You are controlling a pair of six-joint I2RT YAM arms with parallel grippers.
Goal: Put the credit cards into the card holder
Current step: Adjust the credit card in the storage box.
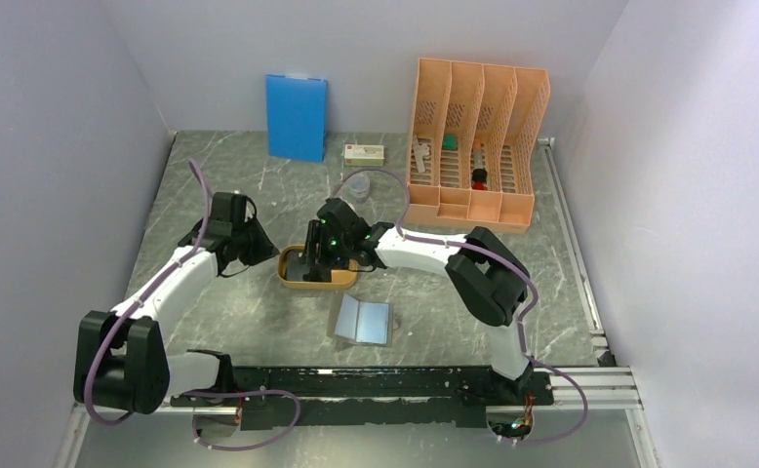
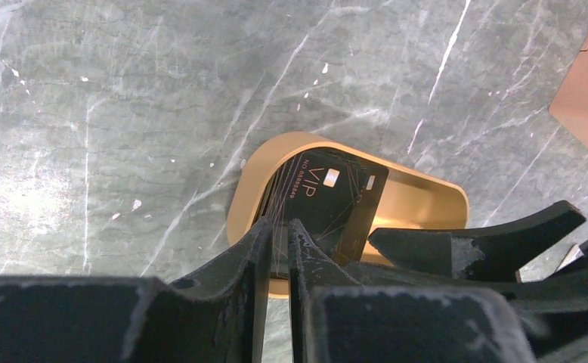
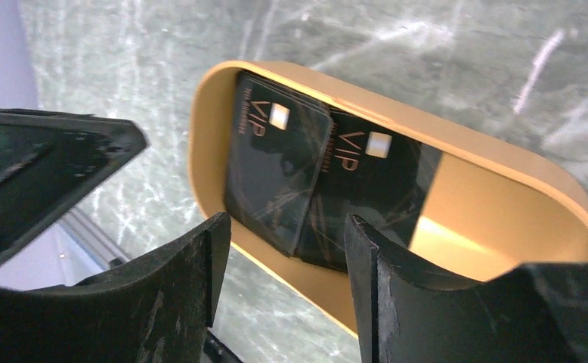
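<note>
Black fingers of the right gripper (image 3: 285,227) stand spread over two dark credit cards (image 3: 276,174) lying in a shallow orange oval tray (image 3: 465,144). The left gripper (image 2: 280,227) is barely parted near the rim and holds nothing.

You are looking at a grey-green marbled tabletop (image 1: 259,331) veined with white, boxed in by plain pale lilac walls (image 1: 54,146) under even light.

Two black credit cards (image 3: 314,181) overlapped inside the orange tray (image 3: 495,227): the top card (image 3: 276,170) and the card under it (image 3: 378,200) each bear "VIP" in copper lettering beside a pale chip square. A fine line starting "NO." runs alongside the lettering, digits not surely legible. White box (image 1: 364,152) well behind the tray: red mark, unreadable.
</note>
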